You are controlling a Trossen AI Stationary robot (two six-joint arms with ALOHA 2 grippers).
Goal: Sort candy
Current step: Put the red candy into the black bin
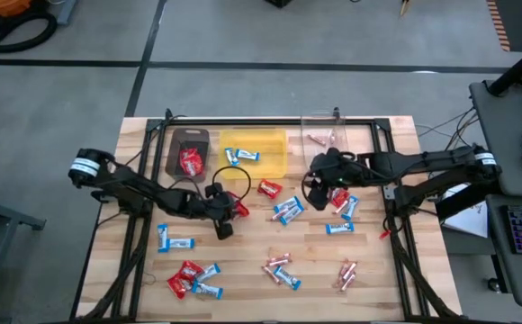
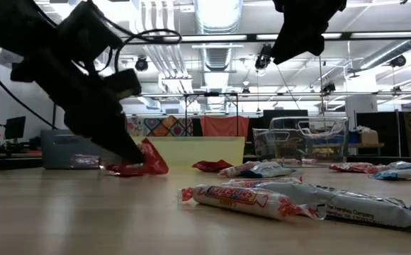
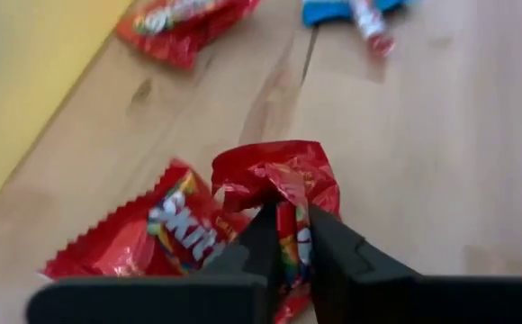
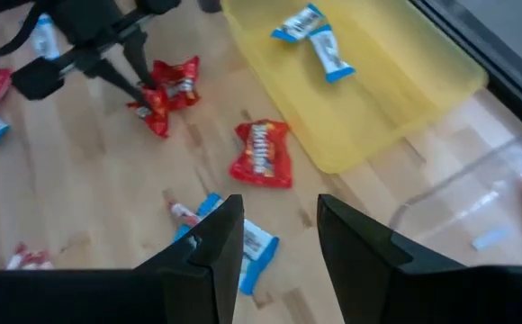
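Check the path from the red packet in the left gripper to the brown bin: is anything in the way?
Nothing visible blocks it. The left gripper pinches the red packet on the table; bare wood lies between it and the brown bin.

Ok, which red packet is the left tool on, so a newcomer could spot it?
Start at the yellow plastic bin at the table's back edge and come toward the front from its left corner. There the left tool pinches a crumpled red candy packet; unlike the flat red packet lying loose nearby, it is bunched up between dark fingers.
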